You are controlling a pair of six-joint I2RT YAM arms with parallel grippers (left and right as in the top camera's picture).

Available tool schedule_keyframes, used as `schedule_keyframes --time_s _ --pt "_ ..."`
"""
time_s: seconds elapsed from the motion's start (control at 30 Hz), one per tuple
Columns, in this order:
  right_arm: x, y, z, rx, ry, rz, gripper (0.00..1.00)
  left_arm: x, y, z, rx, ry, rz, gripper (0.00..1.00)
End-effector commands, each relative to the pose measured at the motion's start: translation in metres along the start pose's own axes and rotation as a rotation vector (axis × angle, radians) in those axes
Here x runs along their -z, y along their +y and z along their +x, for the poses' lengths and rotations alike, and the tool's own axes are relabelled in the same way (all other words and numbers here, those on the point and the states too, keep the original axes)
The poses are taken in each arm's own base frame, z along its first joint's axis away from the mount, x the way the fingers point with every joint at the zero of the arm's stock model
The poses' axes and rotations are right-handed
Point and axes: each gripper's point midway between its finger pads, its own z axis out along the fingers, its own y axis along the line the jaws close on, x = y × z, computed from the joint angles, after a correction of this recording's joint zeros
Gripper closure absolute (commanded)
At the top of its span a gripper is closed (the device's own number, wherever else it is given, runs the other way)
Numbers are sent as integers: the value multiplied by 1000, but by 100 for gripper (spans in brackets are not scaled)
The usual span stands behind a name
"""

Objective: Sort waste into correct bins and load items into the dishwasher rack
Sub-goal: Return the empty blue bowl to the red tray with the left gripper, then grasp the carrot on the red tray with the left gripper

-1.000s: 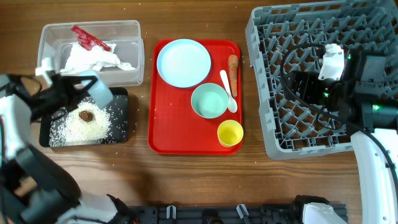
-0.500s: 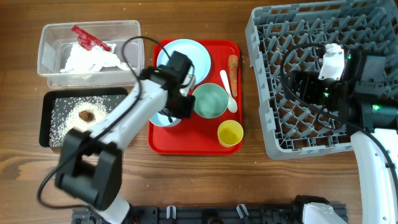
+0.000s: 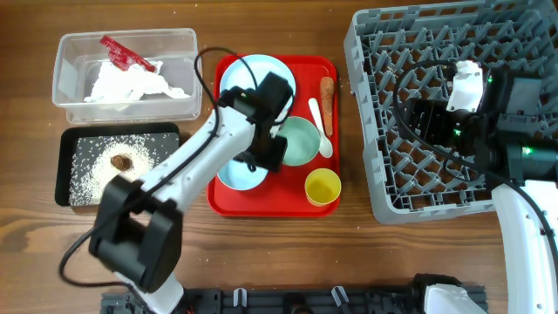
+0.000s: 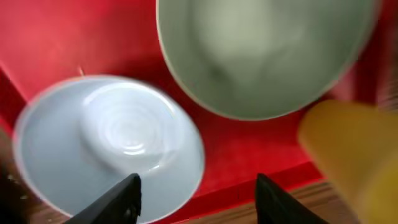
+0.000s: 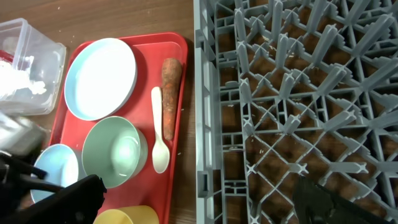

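Note:
My left gripper hangs open low over the red tray, its fingers astride the rim of the light blue bowl, which sits upright on the tray's front left corner. Beside it stand the pale green bowl and the yellow cup. The blue plate, white spoon and carrot stick lie further back on the tray. The clear tub holds a red wrapper and tissue. The black tray holds rice and a brown lump. My right gripper is wide open and empty over the dishwasher rack.
The left arm stretches across the table from the front left to the red tray. It covers part of the plate. The grey rack fills the right side. Bare wood runs along the front edge.
The left arm swung from the black tray over to the red tray with the light blue bowl. It has set the bowl down there and its jaws have opened. The right arm has not moved.

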Motion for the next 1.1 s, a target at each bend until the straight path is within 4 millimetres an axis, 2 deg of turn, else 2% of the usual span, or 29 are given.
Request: schedule_keyframes --time_s 0.0,0.13,0.2,0.27,0.33,0.43,0.6,0.73,0.83,0.97,1.0,1.07 --pt "3 0 -8 0 -19 6 0 49 -6 -19 -16 -164 22 32" --pt "3 0 -11 3 -31 5 0 60 -15 -50 -25 -295 53 19" --pt "3 0 -12 4 -33 5 0 78 -20 -66 -29 -355 67 16" --pt "3 0 -13 2 -37 5 0 109 -27 -91 -30 -440 86 12" --pt "3 0 -13 3 -36 5 0 128 -30 -115 -33 -498 94 10" --pt "3 0 -13 2 -37 5 0 129 -29 -143 -69 -510 79 10" --pt "3 0 -14 5 -41 5 0 98 -31 -162 -149 -482 52 11" --pt "3 0 -13 4 -40 5 0 36 -43 -194 -275 -479 32 11" --pt "3 0 -13 4 -37 5 0 -13 -59 -206 -331 -463 32 14" --pt "3 0 -13 6 -36 7 0 -48 -63 -214 -338 -452 34 17" --pt "3 -1 -12 6 -35 9 0 -58 -63 -213 -339 -439 33 20" --pt "3 -1 -12 4 -32 10 0 -69 -62 -211 -338 -420 31 23"
